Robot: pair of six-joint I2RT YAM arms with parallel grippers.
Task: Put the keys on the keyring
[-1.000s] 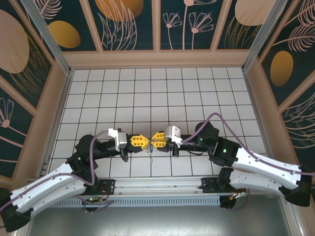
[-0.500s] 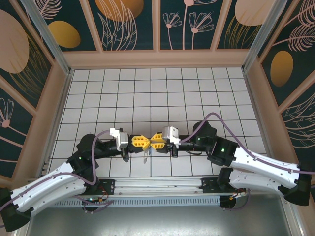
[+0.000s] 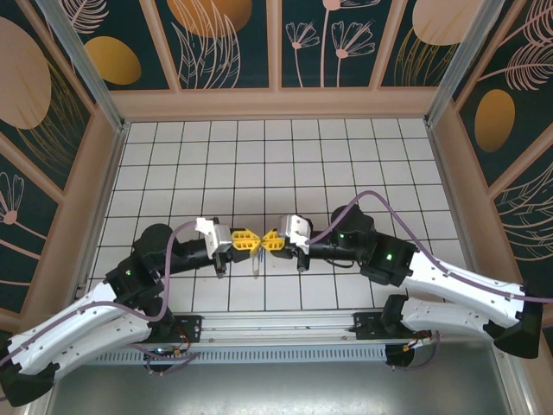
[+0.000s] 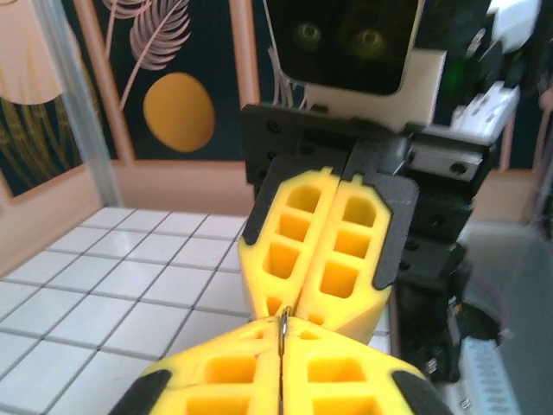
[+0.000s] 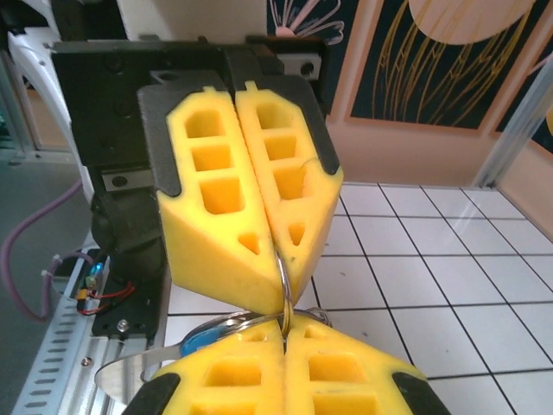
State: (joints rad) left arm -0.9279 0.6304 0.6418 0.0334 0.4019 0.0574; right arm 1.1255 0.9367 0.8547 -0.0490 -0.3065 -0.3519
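While the two arms were tip to tip above the near tiles, I counted one keyring (image 5: 283, 290), a thin wire loop. The left gripper (image 3: 250, 241) was just opening around it and the right gripper (image 3: 270, 241) was clamped tight on it. One key (image 5: 197, 342), blue head and silver blade, dangled just below; couldn't tell if it was threaded on. The table (image 3: 259, 156) was white tile with dark grid lines. The walls (image 3: 229, 43) were dark teal with leaf and orange oval prints.

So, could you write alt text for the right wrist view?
Two yellow grippers meet tip to tip at the thin wire of the keyring: the right gripper, shut on it, at the bottom, the left gripper, slightly open around it, above. A blue-headed silver key shows at lower left.
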